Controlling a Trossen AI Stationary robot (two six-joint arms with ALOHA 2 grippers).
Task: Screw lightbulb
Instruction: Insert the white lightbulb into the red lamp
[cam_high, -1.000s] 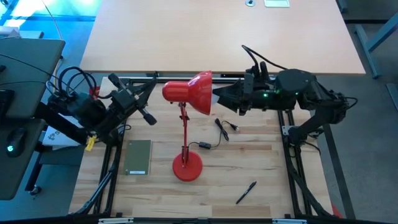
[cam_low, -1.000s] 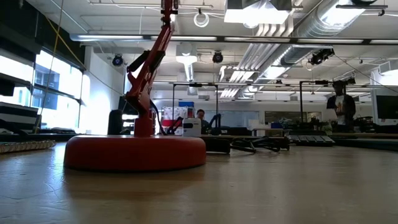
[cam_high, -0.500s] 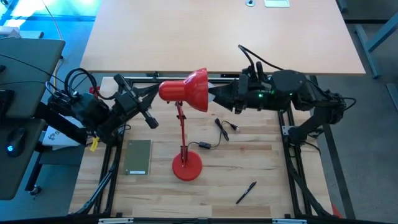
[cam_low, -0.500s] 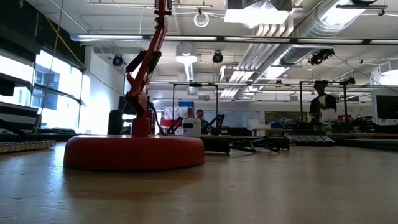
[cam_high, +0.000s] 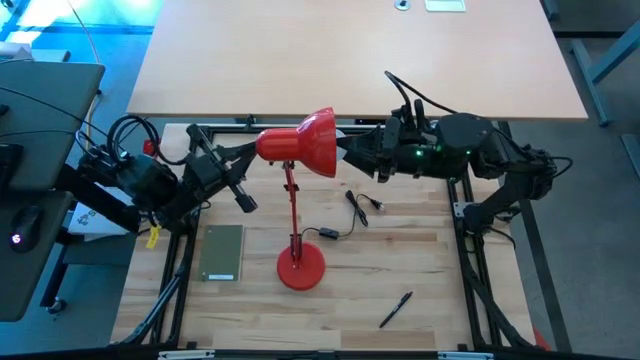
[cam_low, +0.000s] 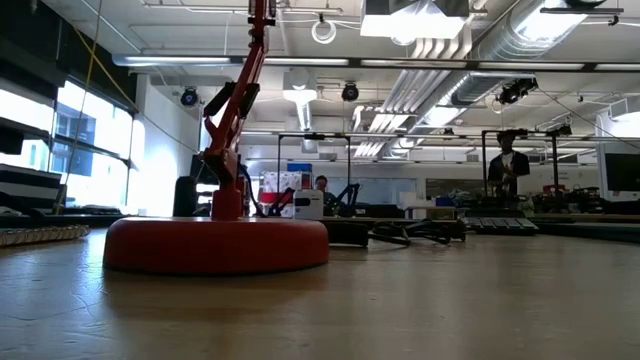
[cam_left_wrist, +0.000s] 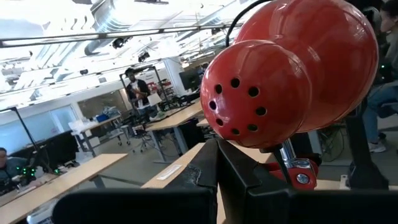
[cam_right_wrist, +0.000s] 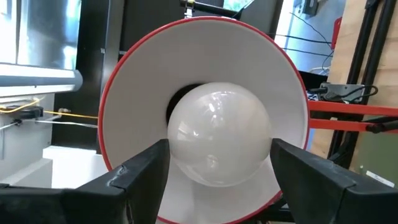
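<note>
White glossy lightbulb (cam_right_wrist: 219, 134) sits inside the red shade's mouth (base hidden), between two dark fingers

The desk lamp (cam_high: 297, 200) stood about mid-table, its base (cam_high: 301, 270) toward the near edge and the shade (cam_high: 310, 146) up at the far side, opening to the right. The lightbulb (cam_right_wrist: 219, 135) sat inside the shade. The right gripper (cam_high: 347, 156) was right at the shade's mouth, a finger (cam_right_wrist: 134, 177) on either side of the bulb. The left gripper (cam_high: 250, 152) was just behind the shade's back end. A notebook (cam_high: 222, 252) lay left of the base, a pen (cam_high: 396, 309) near the front right, and a cable plug (cam_high: 360, 208) sat between the lamp's stem and the right arm.
</note>
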